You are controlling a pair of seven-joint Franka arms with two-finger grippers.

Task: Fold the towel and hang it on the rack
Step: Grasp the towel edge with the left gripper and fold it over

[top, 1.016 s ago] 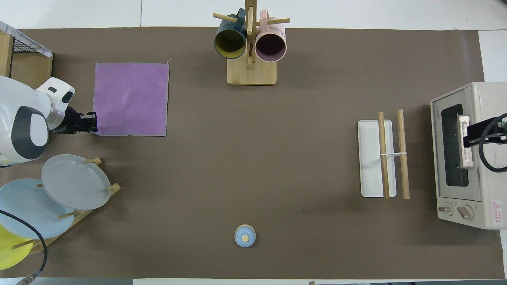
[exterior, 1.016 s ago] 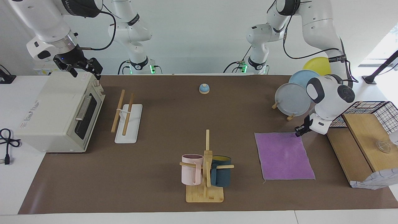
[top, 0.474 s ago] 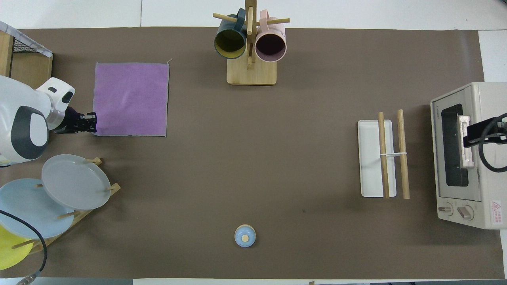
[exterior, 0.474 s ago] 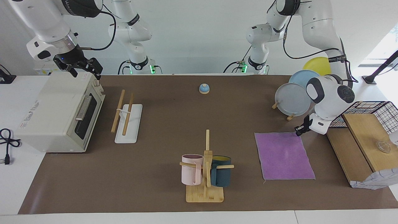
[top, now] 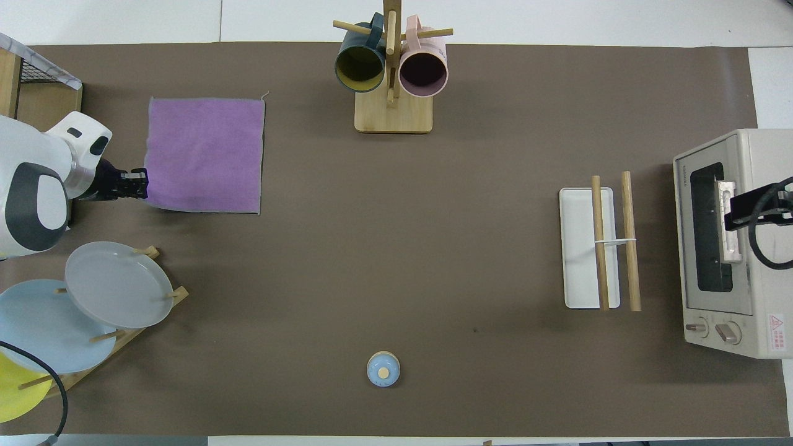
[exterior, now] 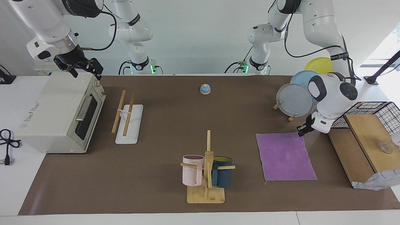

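Now my left gripper (exterior: 302, 131) fingers pinch the towel (exterior: 285, 156) corner, while my right gripper (exterior: 83, 68) fingers wait apart over the oven (exterior: 56, 112).

The towel (exterior: 285, 156) is matt, nappy cloth (purple), the rack (exterior: 127, 117) pale wooden rods on smooth white.

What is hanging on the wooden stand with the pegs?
Two mugs hang on the mug stand: a pink mug and a dark blue mug, one on each side of the post. Nothing shows inside either mug in the overhead view.
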